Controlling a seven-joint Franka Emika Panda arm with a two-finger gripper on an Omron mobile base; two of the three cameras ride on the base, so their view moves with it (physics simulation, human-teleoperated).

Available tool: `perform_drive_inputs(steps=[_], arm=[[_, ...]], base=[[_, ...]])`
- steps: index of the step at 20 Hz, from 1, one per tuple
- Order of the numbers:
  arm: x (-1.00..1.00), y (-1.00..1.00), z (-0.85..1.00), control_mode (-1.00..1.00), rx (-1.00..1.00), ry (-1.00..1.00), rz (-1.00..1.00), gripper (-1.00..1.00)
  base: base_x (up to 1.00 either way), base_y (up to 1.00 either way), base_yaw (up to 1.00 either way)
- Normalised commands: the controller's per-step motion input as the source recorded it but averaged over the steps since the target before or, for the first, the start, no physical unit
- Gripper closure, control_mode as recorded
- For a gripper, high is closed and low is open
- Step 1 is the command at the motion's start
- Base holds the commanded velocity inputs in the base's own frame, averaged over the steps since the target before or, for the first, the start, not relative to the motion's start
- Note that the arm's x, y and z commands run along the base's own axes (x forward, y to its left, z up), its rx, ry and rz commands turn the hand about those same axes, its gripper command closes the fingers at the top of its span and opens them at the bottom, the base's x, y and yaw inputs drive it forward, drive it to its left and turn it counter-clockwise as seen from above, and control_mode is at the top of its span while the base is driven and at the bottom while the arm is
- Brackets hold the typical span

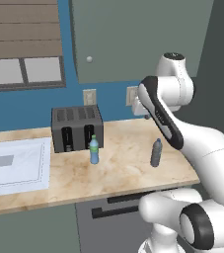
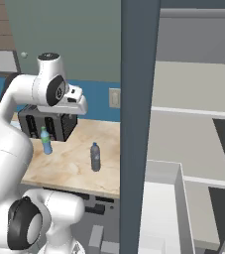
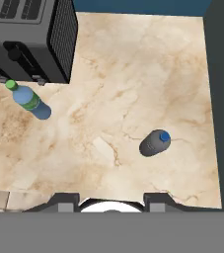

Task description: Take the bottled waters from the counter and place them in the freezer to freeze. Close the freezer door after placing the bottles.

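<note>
Open counter [image 3: 133, 74] lies all round the grey bottle [image 3: 154, 143]; the blue bottle [image 3: 30, 102] stands just before the toaster [image 3: 29, 34], crowding its rear.

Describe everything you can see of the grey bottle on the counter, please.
The grey bottle is small, of smoky, see-through plastic, with a cap that looks blue in the hand view. It stands upright on the beige marbled counter, toward its right end, near the dark fridge side. It is apart from the blue bottle and the toaster. Nothing touches it but the counter; the hand view looks down on it from above.
</note>
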Motion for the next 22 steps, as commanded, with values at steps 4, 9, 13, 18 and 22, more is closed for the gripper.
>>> perform_drive_inputs(steps=[4, 9, 13, 18, 22], arm=[[-0.16, 0.06, 0.0, -1.0, 0.05, 0.01, 0.0, -1.0], [-0.46, 0.31, 0.0, -1.0, 0.09, 0.02, 0.0, -1.0], [-0.59, 0.44, 0.0, -1.0, 0.04, 0.0, 0.0, -1.0], [-0.62, 0.49, -0.1, -1.0, 0.04, 0.0, 0.02, -1.0], [-0.34, 0.55, -0.2, -1.0, 0.02, 0.0, 0.02, -1.0]], base=[[0.0, 0.0, 0.0], [0.0, 0.0, 0.0], [0.0, 0.0, 0.0], [0.0, 0.0, 0.0], [0.0, 0.0, 0.0]])
